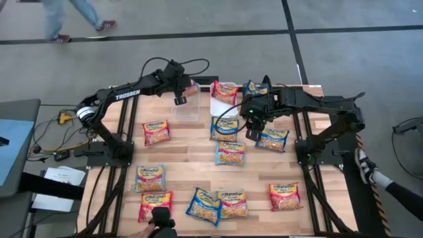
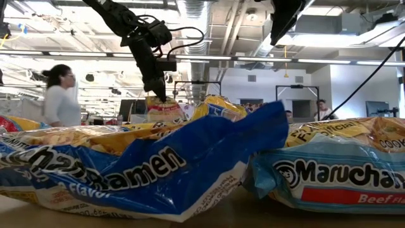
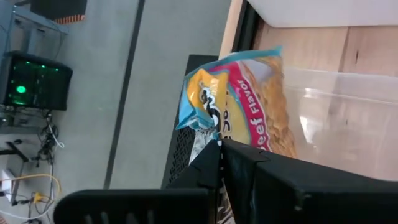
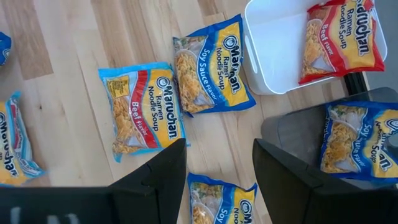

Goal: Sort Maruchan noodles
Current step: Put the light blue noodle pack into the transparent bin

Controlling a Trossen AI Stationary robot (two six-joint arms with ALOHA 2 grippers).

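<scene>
The left gripper hangs over the clear plastic bin at the far side of the wooden tabletop. Its jaws are pinched tight on a light-blue and pink beef noodle packet. Next comes the white plastic bin with a red noodle packet inside. The right gripper floats above the tabletop, jaws wide and holding nothing. Many flat Maruchan noodle packets lie all over the tabletop.
</scene>
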